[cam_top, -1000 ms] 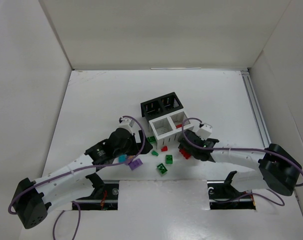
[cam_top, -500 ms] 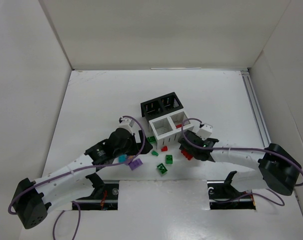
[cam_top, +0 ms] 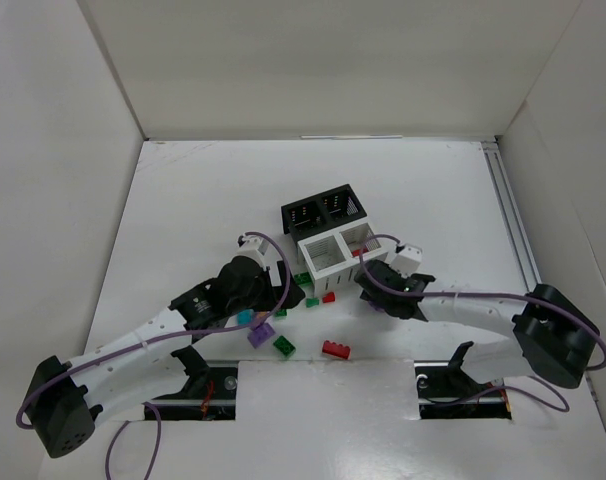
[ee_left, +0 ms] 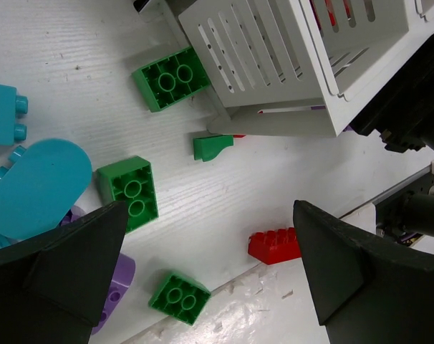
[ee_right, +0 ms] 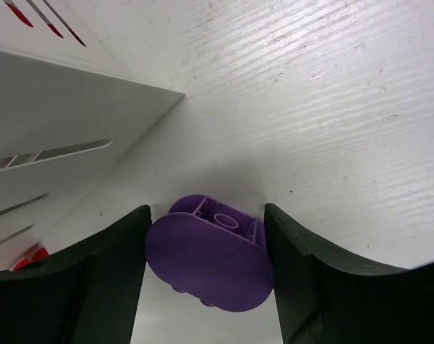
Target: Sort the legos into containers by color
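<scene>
beside white bin [cam_top: 319, 270], right arm [cam_top: 473, 308] outstretched

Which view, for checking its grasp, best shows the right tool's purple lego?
Right wrist: the purple lego sits in the right tool, beside the white bin. Top external shows only a purple sliver under that tool; left wrist shows none clearly.

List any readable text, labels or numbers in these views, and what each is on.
None can be read in any view.
Left arm housing: small pale mark, too small to read.
White bin, purple brick, green bricks: no print visible.
</scene>
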You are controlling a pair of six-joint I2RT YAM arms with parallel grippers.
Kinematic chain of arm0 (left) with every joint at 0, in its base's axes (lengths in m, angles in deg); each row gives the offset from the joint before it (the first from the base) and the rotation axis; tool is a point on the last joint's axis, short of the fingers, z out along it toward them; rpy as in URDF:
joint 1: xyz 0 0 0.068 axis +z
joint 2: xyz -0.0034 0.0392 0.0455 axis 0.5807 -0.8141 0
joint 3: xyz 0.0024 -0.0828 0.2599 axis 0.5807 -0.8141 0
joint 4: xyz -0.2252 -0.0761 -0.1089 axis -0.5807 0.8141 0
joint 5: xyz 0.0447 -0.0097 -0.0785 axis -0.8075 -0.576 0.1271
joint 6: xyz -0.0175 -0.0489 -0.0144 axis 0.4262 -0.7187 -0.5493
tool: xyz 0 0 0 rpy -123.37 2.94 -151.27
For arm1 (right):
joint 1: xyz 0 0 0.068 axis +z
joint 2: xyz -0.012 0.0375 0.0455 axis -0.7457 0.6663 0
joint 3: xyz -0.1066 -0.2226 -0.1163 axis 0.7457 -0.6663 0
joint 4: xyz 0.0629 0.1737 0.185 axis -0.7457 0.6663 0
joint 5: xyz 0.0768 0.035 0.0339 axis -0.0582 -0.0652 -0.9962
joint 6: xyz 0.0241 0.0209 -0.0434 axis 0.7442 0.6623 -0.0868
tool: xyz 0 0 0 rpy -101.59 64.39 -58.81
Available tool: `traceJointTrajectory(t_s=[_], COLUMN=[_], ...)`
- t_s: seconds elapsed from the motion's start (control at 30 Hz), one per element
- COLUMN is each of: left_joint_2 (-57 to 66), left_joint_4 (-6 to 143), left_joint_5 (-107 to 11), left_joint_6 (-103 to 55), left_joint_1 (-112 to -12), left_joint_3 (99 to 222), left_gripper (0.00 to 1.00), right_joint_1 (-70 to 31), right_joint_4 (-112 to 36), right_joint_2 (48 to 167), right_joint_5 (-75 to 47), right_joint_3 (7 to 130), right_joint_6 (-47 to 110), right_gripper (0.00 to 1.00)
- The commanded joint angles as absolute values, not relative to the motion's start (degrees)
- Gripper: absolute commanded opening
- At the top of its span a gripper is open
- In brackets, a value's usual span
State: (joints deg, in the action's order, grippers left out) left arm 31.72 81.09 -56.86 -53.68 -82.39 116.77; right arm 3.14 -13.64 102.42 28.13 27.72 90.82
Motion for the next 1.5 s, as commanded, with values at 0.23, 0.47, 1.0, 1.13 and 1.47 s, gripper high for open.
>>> traceJointTrajectory(t_s=[0.23, 0.47, 1.0, 1.13, 1.47], left_joint_2=[32.5, 35.1, 37.4, 38.5, 39.6], left_joint_4=[81.2, 80.7, 81.8, 82.3, 83.4], left_joint_5=[-57.3, -57.3, -56.8, -56.8, -57.3], left_joint_6=[-53.5, -53.0, -55.2, -55.7, -56.8], left_joint_1=[-82.7, -82.7, -82.7, -82.7, -82.7], left_joint_3=[119.2, 118.6, 117.0, 116.4, 115.9], left_gripper=[0.99, 0.99, 0.99, 0.99, 0.99], right_joint_1=[2.8, 2.8, 2.8, 2.8, 2.8], right_joint_4=[-4.1, -6.7, -32.2, -34.2, -36.9], right_joint_2=[90.8, 76.7, 94.6, 98.2, 102.2], right_joint_5=[31.1, 31.7, 13.6, 10.4, 4.3], right_joint_3=[35.4, 36.1, 51.1, 52.7, 52.7], right_joint_6=[76.3, 59.0, 24.1, 22.7, 22.1], right_gripper=[0.47, 0.47, 0.5, 0.5, 0.53])
